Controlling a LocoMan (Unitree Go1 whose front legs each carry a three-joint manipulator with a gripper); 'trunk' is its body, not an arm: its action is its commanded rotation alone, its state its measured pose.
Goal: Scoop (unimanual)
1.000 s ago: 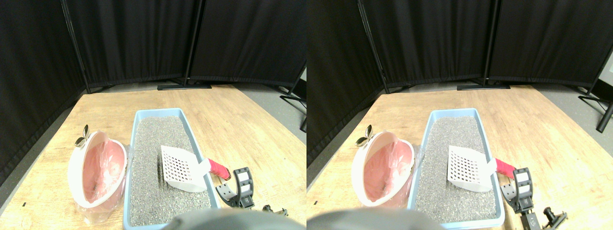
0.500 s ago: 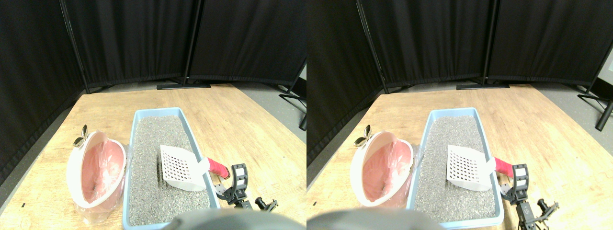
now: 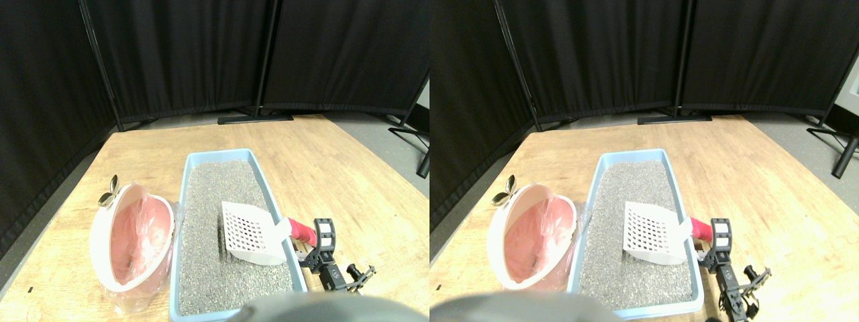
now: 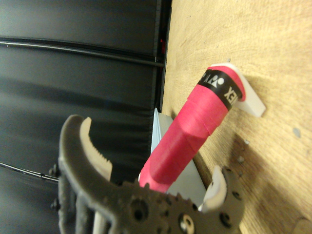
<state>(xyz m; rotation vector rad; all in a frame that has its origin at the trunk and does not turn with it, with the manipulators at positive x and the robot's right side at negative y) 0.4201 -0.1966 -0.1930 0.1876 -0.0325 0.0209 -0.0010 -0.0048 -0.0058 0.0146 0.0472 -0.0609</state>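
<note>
A white slotted scoop (image 3: 249, 231) lies on the grey litter in the blue litter box (image 3: 265, 178), its red wrapped handle (image 3: 303, 232) sticking out over the box's right rim. My right gripper (image 3: 323, 236) stands at the handle's outer end. In the wrist view the gripper (image 4: 151, 153) is open, with the red handle (image 4: 195, 126) running between its two spread jaws and a gap on both sides. A pink bin (image 3: 134, 241) lined with a plastic bag sits tilted against the box's left side.
Black curtain panels stand behind the wooden table, with a flat metal foot (image 3: 255, 119) at its far edge. The table's right edge runs well to the right of my arm. A small dark mark (image 3: 220, 231) shows in the litter left of the scoop.
My right gripper has moved slightly closer to the end of the red handle. The scoop has not moved; the camera shifted slightly.
</note>
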